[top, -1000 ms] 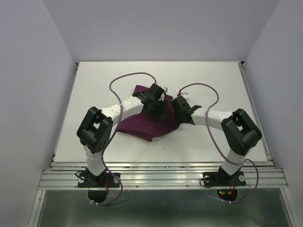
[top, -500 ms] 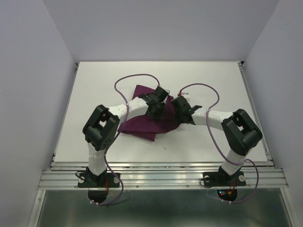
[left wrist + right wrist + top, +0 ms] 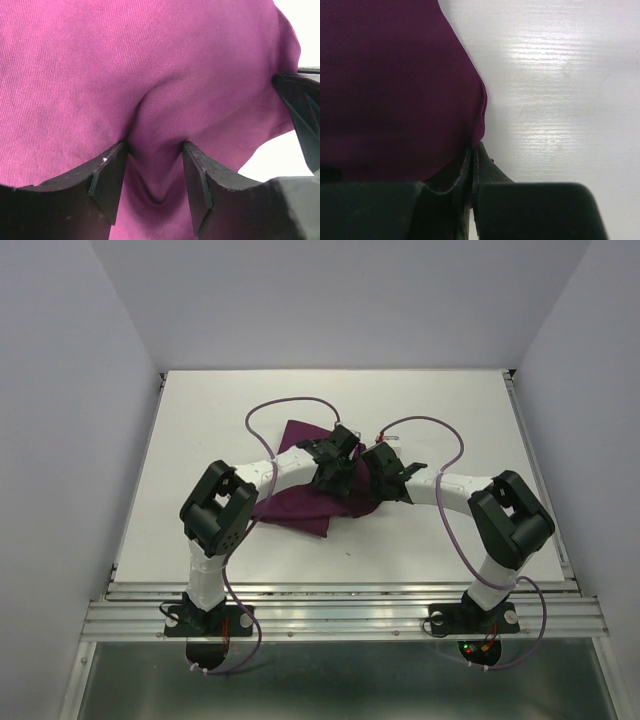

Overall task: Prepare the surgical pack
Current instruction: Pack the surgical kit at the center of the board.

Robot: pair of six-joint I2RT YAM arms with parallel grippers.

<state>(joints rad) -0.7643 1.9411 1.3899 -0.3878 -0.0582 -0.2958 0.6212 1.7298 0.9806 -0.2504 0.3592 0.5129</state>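
One purple cloth (image 3: 300, 505) lies mid-frame on one table (image 3: 450, 410). Two grippers: left gripper (image 3: 152, 172) straddles a fold, right gripper (image 3: 473, 160) clamps its edge.

Top view: bright, even, diffuse light; faint soft shadows beneath arms on white surface (image 3: 200, 440); focus sharp throughout.
Left wrist view: cloth (image 3: 150, 60) brightly lit, weave crisp; left pincer (image 3: 152, 172) dark, slightly soft; corner surface blown out white.
Right wrist view: streaky glare across surface; cloth dim, underexposed; right pincer (image 3: 473, 167) near-black, blurred.
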